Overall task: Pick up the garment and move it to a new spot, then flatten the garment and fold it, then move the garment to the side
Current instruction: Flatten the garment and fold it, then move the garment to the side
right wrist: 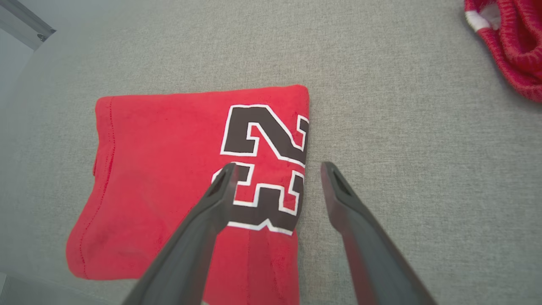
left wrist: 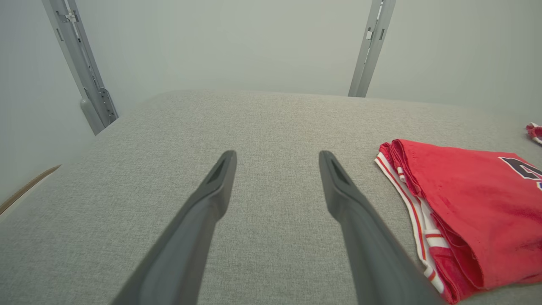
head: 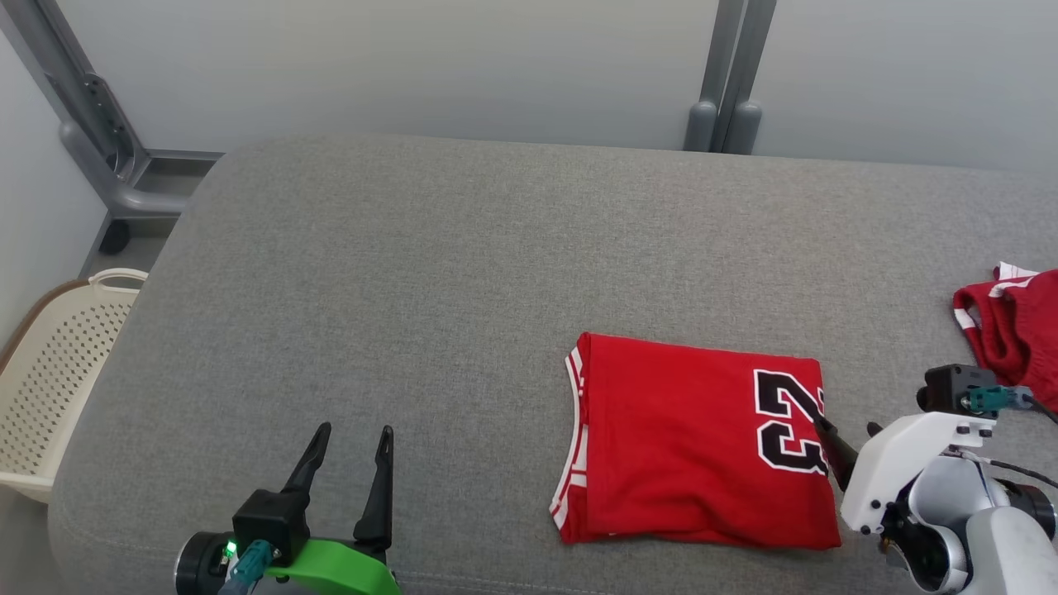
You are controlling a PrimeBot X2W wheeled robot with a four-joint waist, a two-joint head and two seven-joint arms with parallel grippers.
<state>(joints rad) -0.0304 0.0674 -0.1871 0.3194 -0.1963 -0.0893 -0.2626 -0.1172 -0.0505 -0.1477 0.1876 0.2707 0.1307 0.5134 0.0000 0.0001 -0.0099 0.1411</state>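
A pale laundry basket (head: pixel 50 372) sits on the floor left of the gray mattress (head: pixel 413 289). A second red garment (head: pixel 1012 326) lies bunched at the right edge. Nothing blocks the folded red jersey (head: pixel 686 438), which lies flat at the front right. The right gripper (head: pixel 845 426) hangs over its right edge, jaws wide apart and empty, one finger above the 23. The left gripper (head: pixel 355 430), also spread wide and empty, is well apart on the left. The jersey's long side runs left to right, striped trim on the left.

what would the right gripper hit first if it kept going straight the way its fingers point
Most likely the folded red jersey, at its edge by the 23: the open right gripper straddles that edge, one finger over cloth, the other over the grey cushion. Depth is hard to judge.
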